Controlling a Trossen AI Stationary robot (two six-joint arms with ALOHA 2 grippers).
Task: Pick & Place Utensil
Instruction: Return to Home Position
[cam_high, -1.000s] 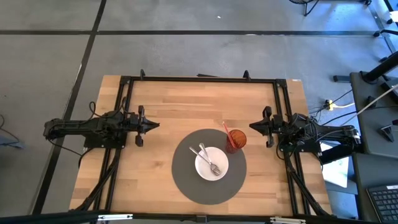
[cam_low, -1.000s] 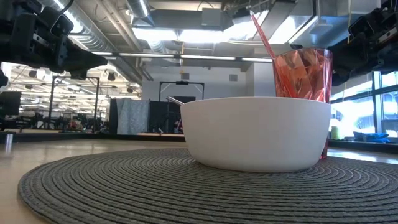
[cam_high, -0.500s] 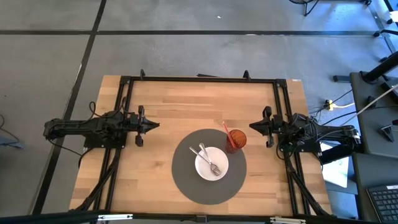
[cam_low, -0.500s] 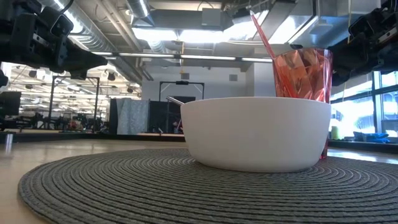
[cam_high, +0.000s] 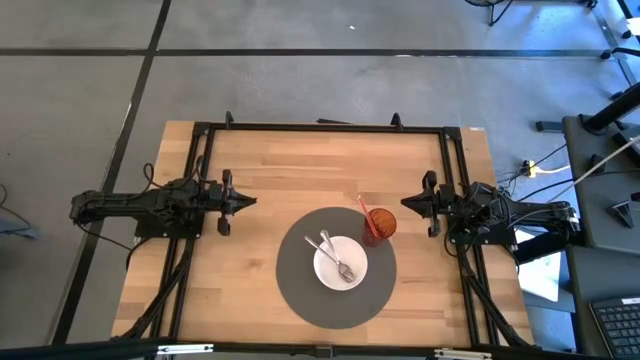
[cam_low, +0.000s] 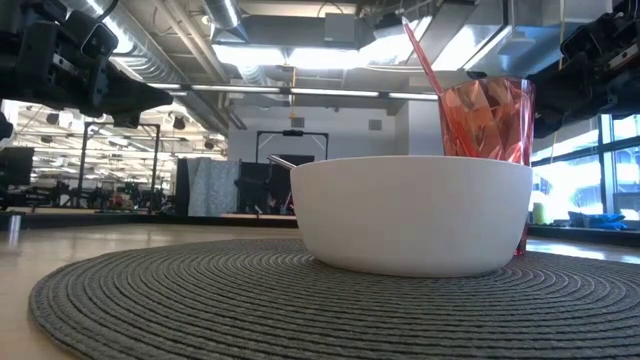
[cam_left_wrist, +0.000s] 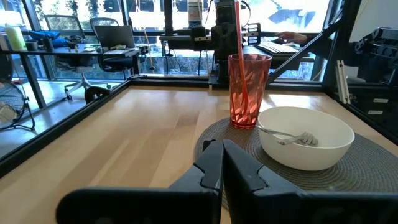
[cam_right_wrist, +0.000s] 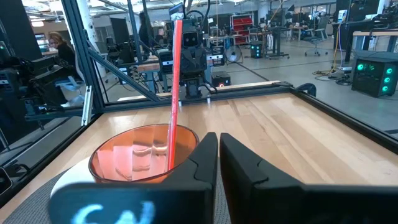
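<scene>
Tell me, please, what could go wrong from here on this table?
The red cup stands tall and narrow near the right hand; a stray sweep might tip it. The orange straw leans out over the rim, so a nudge could flick it out.

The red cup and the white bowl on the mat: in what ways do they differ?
The red cup is tall, narrow and see-through; the white bowl is low, wide and opaque. The red cup holds an orange straw; the white bowl holds a silver fork. Both stand upright on the gray mat.
</scene>
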